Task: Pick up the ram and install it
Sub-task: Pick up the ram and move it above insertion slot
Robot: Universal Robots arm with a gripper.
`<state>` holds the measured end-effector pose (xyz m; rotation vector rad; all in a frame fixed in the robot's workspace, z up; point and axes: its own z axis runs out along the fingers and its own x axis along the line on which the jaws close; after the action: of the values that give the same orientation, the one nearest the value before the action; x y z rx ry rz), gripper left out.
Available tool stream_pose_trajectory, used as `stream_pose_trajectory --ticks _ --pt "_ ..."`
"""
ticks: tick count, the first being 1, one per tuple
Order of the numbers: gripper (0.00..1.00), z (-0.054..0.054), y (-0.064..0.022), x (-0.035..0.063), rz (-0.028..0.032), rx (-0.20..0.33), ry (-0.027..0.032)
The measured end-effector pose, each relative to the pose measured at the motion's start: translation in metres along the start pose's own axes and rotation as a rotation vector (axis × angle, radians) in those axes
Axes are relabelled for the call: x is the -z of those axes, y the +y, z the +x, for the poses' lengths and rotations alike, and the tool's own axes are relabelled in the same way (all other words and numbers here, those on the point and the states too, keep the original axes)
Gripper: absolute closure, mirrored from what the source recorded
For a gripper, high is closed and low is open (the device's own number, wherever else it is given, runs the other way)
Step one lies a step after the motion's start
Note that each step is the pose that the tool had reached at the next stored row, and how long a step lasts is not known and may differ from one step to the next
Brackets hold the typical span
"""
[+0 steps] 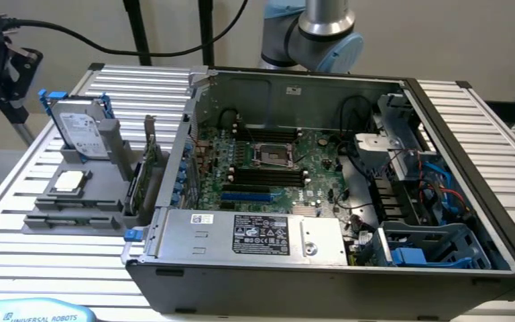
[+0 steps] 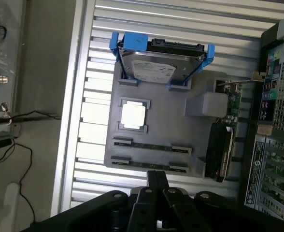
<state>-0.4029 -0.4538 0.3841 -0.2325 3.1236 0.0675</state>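
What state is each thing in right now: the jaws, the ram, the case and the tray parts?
gripper: jaws shut, empty.
ram: on edge in the grey tray, not picked up.
computer case: open, side panel off.
memory slots: empty.
hard drive: standing in the tray.
processor chip: flat in its tray recess.

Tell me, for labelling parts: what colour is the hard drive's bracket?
The bracket is blue; the wrist view shows it best.
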Motion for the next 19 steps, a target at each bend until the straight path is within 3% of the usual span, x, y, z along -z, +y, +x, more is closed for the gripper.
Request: stream_pose_trajectory --ticks 19 --pt "0.89 0.0000 -0.0001 -0.0016 -0.0041 0.345 0.0146"
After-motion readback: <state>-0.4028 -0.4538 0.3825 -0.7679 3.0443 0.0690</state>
